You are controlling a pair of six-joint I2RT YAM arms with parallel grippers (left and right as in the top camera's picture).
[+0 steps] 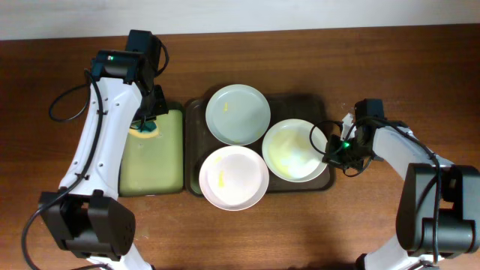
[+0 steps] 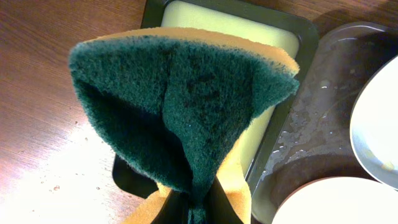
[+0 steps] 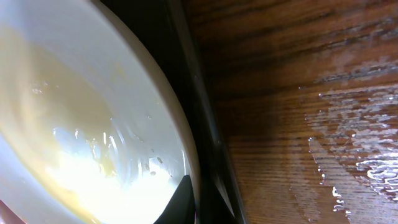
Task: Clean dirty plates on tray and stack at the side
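Three plates (image 1: 238,113) lie on the tray (image 1: 313,105). Left pincer (image 2: 190,210) pinches a folded sponge (image 2: 180,93); right pincer (image 1: 332,151) sits at one plate's rim, grip unclear.

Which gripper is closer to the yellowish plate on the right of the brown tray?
Right. The right gripper is at the plate, by its right rim; the left gripper holds a sponge over the small tray, far across.
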